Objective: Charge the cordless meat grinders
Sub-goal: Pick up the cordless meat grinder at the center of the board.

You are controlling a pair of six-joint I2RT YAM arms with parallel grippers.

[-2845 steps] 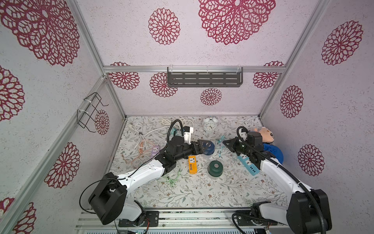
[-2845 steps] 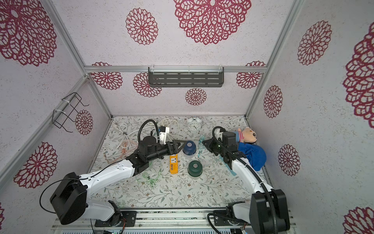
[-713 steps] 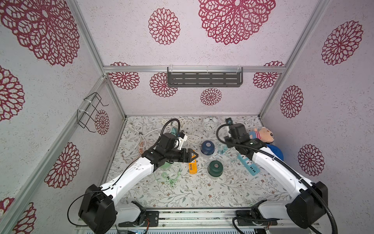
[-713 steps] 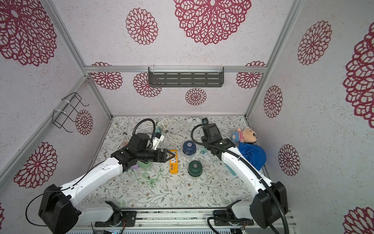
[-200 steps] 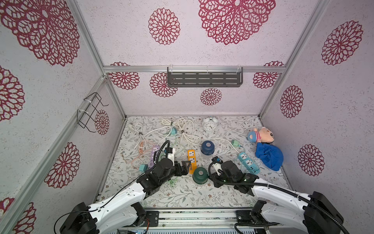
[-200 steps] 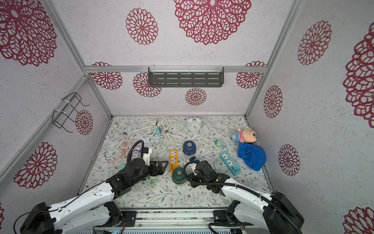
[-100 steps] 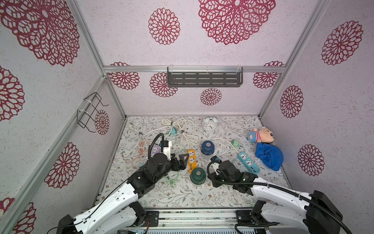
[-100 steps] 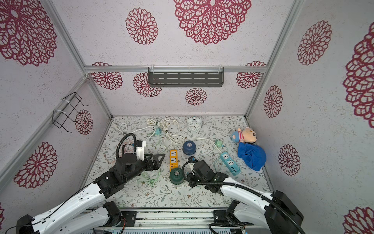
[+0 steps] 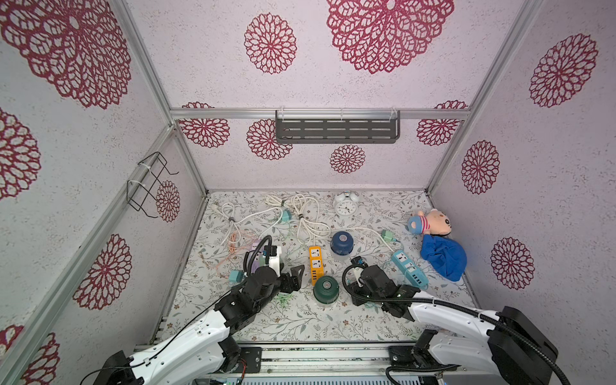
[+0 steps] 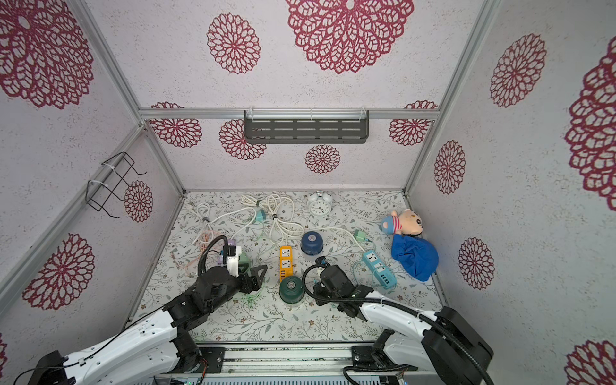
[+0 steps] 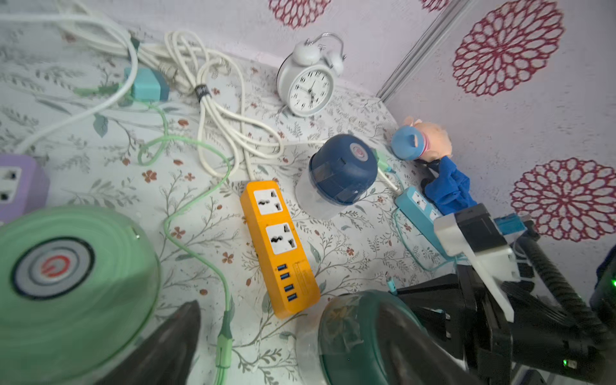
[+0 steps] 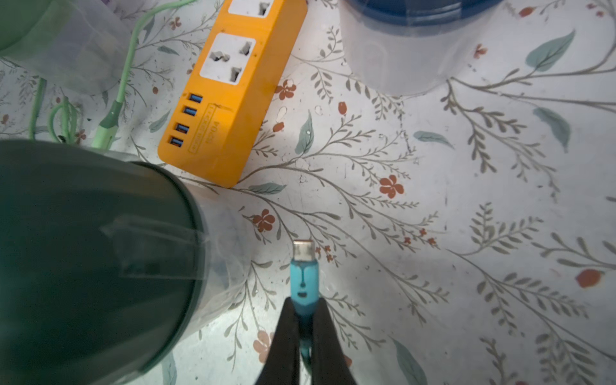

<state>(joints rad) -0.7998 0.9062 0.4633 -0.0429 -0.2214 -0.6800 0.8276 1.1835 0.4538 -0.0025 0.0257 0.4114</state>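
Observation:
The dark green grinder [image 9: 326, 289] [image 10: 291, 289] stands at the near end of the orange power strip [image 9: 316, 265]. The navy grinder [image 9: 341, 243] stands behind it. The mint grinder [image 11: 66, 283] [image 10: 244, 261] is partly hidden under my left wrist. My left gripper [image 11: 286, 350] [image 9: 293, 278] is open between the mint and dark green grinders; one finger [image 11: 400, 333] overlaps the dark green dome. A green cable plug [image 11: 223, 343] lies between the fingers. My right gripper [image 12: 304, 305] is shut on a blue USB-C plug [image 12: 303, 266], right of the dark green grinder [image 12: 83, 253] and apart from it.
A blue power strip [image 9: 409, 268] lies at the right, a purple one [image 11: 16, 186] at the left. White cables [image 9: 300, 213] and an alarm clock [image 9: 346, 206] are at the back. A plush doll [image 9: 430, 222] and blue cloth [image 9: 443, 256] lie by the right wall.
My left arm has shifted beside the orange strip and its jaws look a little wider. The right arm and the dark green grinder have also moved.

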